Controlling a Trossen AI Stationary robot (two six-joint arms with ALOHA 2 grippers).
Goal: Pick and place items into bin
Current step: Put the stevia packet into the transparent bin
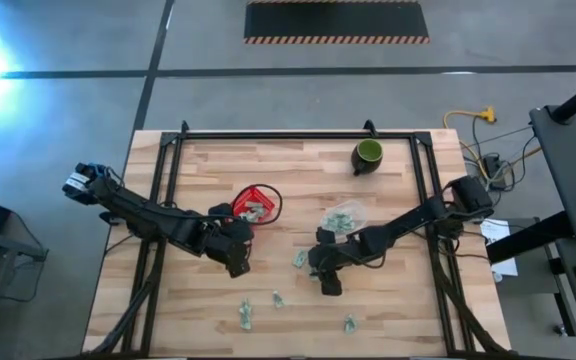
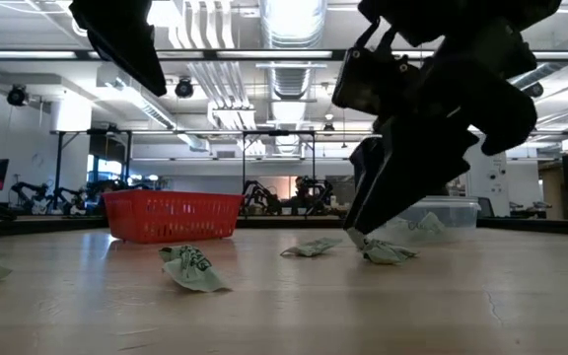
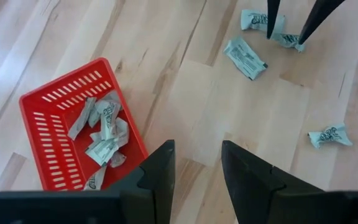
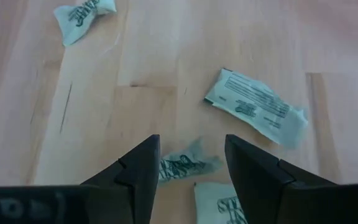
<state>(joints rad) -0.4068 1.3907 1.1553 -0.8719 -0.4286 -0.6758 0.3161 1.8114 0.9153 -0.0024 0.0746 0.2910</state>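
Observation:
Small pale green-and-white wrapped items lie scattered on the wooden table: one (image 1: 300,258) beside my right gripper and others (image 1: 245,317) toward the near edge. Several more lie in the red basket (image 1: 256,203). My right gripper (image 1: 328,278) is open and low over the table. In the right wrist view its fingers stand on either side of a crumpled item (image 4: 185,165), with a flat item (image 4: 257,106) just ahead. My left gripper (image 1: 236,252) is open and hovers just near of the red basket (image 3: 73,134), holding nothing.
A dark green cup (image 1: 368,155) stands near the table's far edge. A clear container (image 1: 343,218) with more items sits between the cup and my right gripper. Black frame rails (image 1: 173,160) run along the table's left, right and far sides. A wrapped item lies between the two grippers.

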